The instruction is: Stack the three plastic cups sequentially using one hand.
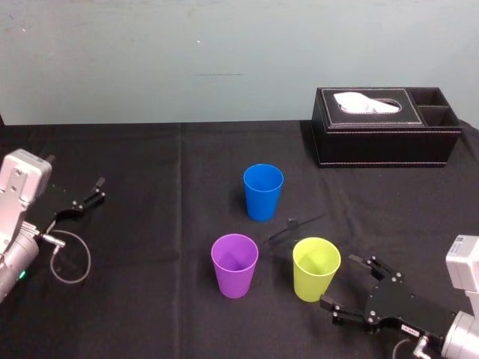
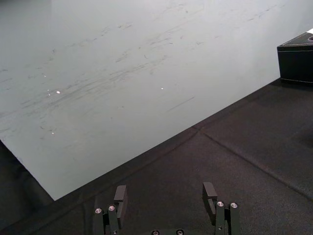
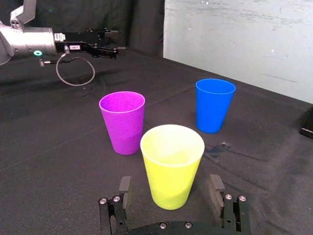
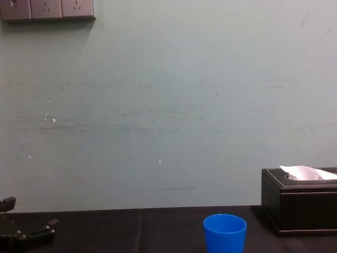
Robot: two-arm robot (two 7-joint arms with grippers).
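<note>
Stacking not begun: blue tapered plastic cup (image 1: 263, 193), purple plastic cup (image 1: 235, 265), yellow-green plastic cup (image 1: 316, 269) stand apart; right end effector (image 1: 343, 281) spread, empty, beside yellow-green; left end effector (image 1: 96, 191) parked far-left, spread

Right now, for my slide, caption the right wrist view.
Open right gripper lined up on the yellow-green cup; purple cup and blue cup stand separate beyond, none stacked.

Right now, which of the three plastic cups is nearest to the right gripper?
The yellow-green cup, upright just before the open right gripper. The purple cup is further left, the blue cup farther back. The left gripper is parked far left.
</note>
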